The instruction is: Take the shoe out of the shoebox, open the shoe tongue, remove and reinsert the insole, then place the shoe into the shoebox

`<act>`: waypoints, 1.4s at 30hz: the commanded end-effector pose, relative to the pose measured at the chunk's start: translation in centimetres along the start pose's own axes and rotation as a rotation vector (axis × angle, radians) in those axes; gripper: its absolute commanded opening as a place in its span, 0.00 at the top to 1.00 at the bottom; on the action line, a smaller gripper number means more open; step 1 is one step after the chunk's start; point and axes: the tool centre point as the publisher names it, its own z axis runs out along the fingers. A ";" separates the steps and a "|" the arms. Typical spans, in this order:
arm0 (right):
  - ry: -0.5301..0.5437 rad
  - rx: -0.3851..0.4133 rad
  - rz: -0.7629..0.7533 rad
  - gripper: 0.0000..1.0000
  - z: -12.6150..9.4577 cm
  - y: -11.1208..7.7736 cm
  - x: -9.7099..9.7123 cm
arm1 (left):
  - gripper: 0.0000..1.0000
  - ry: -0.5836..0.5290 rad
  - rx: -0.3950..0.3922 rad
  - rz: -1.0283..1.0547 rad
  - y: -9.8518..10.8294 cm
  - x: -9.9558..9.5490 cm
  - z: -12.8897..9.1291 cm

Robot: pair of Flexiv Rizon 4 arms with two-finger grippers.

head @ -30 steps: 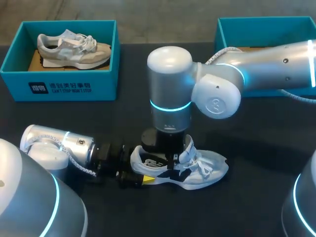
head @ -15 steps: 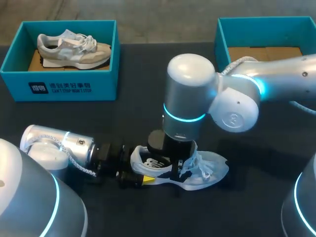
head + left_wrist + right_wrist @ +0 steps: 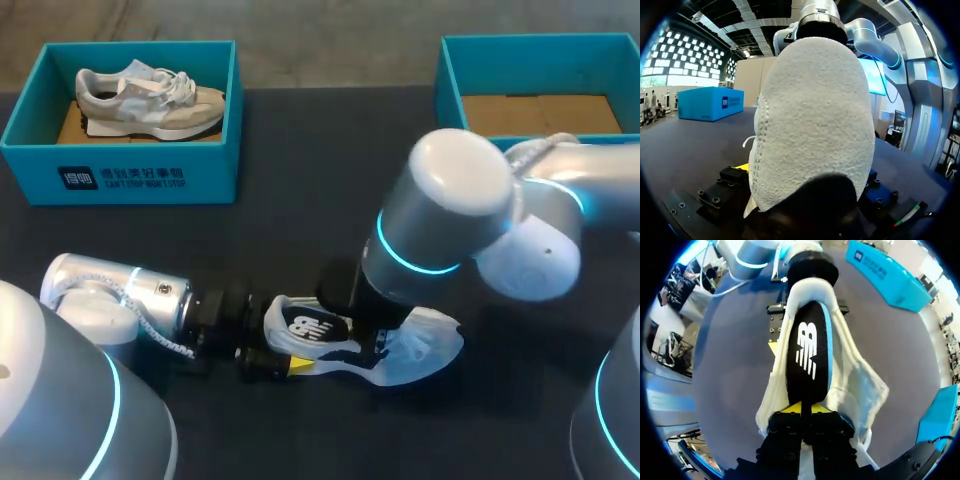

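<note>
**Shoe [image 3: 425,345] out on the surface, tongue in a pinch**

Head view: the shoe sits sole-down on the dark surface [image 3: 300,200], toe pointing right. The left claw [image 3: 275,360] looks clamped on the heel, and the right claw [image 3: 368,335] dips into the opening. The empty shoebox [image 3: 450,75] sits well apart at the far right edge, with plenty of open room between.

Left wrist view: pretty much all heel, with fingers flanking it.

Right wrist view: the right claw is nearly closed and pinches the shoe's tongue. The black insole lies in the shoe.

My worry is that a loose heel grip lets the pull drag the whole shoe. That thin pinch could also slip off.
</note>
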 end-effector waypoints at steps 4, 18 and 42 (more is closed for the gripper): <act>-0.040 -0.175 0.008 1.00 -1.8 -1.0 0.4 | 1.00 -0.003 0.001 -0.001 0.3 -0.3 0.0; -0.046 -0.249 -0.002 1.00 -2.2 -0.1 0.1 | 1.00 -0.003 0.001 -0.001 0.3 -0.3 0.0; -0.035 -0.202 -0.083 0.59 -5.6 1.9 0.4 | 1.00 -0.003 0.001 -0.001 0.3 -0.3 0.0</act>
